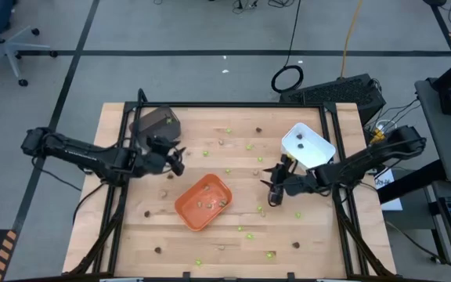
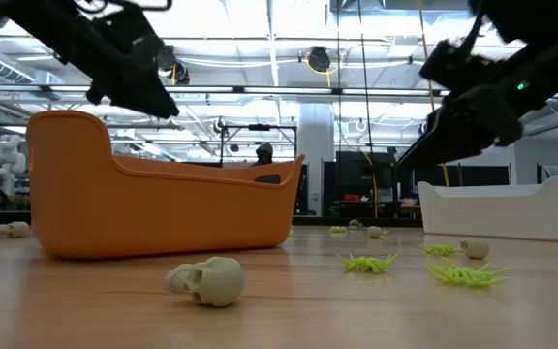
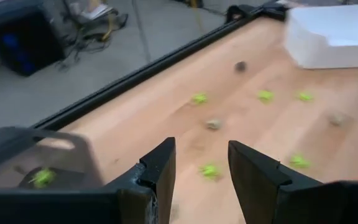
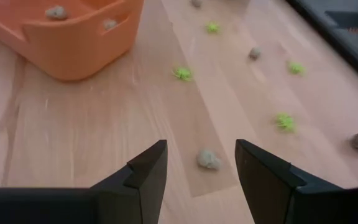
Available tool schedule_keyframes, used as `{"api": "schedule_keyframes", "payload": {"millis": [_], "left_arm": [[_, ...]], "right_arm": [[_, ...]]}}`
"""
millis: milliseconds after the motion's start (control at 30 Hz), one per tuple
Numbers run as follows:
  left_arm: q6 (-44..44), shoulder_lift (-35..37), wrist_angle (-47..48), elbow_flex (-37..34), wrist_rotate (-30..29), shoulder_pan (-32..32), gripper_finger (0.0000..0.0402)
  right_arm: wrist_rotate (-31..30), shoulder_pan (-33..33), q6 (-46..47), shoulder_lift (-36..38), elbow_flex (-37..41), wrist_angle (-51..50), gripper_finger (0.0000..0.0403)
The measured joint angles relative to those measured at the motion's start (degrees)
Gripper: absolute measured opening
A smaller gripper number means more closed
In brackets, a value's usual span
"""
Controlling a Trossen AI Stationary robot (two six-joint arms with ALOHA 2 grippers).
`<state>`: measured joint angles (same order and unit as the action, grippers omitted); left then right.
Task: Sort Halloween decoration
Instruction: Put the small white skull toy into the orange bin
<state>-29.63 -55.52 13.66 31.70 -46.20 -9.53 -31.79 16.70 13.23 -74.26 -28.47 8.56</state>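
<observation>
Hovering above the wooden table, the left gripper sits just beside the dark grey tray near the table's far-left corner. Its fingers stand apart with nothing between them. One lime-green piece lies inside the dark grey tray.

The right gripper hangs over the table between the orange tray at the centre and the white tray near the far-right corner. Its fingers are likewise spread and hold nothing. A tan-grey skull piece lies on the table directly ahead of the gap between them.

The Halloween decoration is scattered across most of the table: lime-green pieces, dark brown pieces and tan-grey pieces lie loose, mostly apart from each other, from the far edge to the near edge. Several tan-grey pieces rest in the orange tray. At least one dark piece shows in the white tray.

In the low view, a tan-grey skull lies on the table in front of the orange tray, with lime-green spider shapes beside it.
</observation>
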Motion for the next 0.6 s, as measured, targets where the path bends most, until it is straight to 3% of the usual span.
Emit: {"api": "schedule_keyframes", "payload": {"millis": [300,600], "left_arm": [[0.0,-5.3,-5.6,0.0,-3.6,-8.3,0.0148],[0.0,-11.3,-10.8,0.0,-5.4,-10.0,0.0148]], "right_arm": [[15.6,-11.0,-7.0,-6.9,0.0,4.9,0.0184],[25.3,-17.7,-14.2,-12.0,-0.1,10.5,0.0192]]}}
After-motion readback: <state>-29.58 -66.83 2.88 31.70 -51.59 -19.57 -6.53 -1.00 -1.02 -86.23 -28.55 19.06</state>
